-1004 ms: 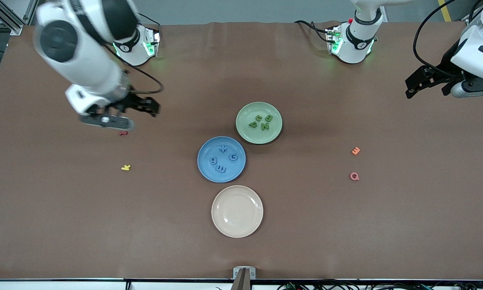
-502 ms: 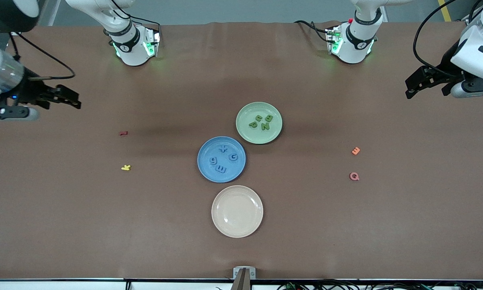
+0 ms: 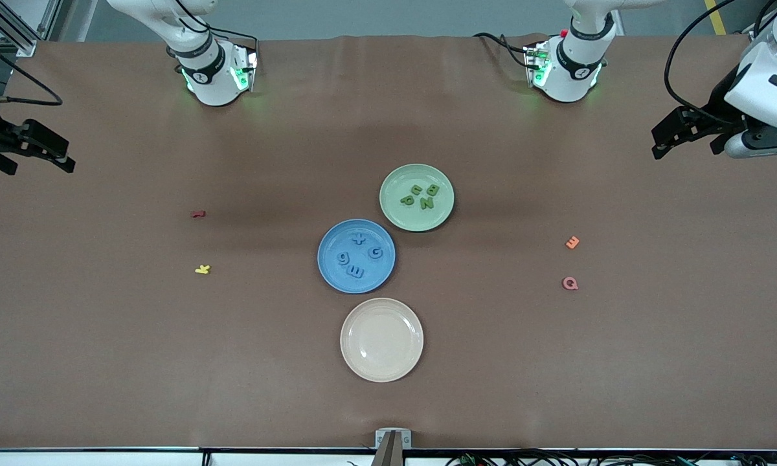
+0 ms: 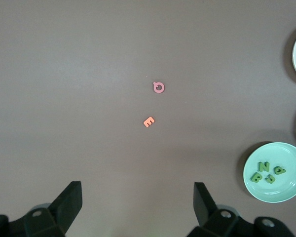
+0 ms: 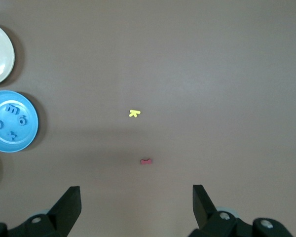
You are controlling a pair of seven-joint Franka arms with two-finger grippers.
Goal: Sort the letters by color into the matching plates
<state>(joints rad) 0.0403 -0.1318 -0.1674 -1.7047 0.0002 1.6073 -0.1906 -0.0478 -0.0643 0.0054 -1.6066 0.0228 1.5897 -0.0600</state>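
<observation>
A: We log the left gripper (image 3: 670, 139) up over the bare brown table (image 3: 168, 362) at the left arm's end, fingers (image 4: 69, 202) spread wide with nothing between them. The arm waits there.

B: The right gripper (image 3: 35, 152) is likewise over the table's edge at the right arm's end, fingers (image 5: 71, 205) wide apart, nothing held.

A: Relative to the tools, we place the plates midway between the two grippers, well apart from both. The round pale green matte plate (image 3: 416, 220) carries the four small green foam letters (image 3: 421, 196), clustered but not touching one another; we read N, P and B, and the fourth we cannot read.

B: The round medium blue matte plate (image 3: 327, 275) sits just beside the green one, nearer the front camera and slightly toward the right gripper's end. On it we see the four small blue foam characters (image 3: 358, 256): +, G, 9, E, spaced apart.

A: The round cream-beige plate (image 3: 349, 356) lies nearest the camera, with no letters on it.

B: On the table toward the right gripper we note a small red foam piece (image 3: 198, 213) and a small yellow foam letter (image 3: 202, 269).

A: Toward the left gripper lie a small orange foam E (image 3: 572, 243) and a small pink foam Q (image 3: 570, 283), near each other, in plain sight of the left wrist camera.
</observation>
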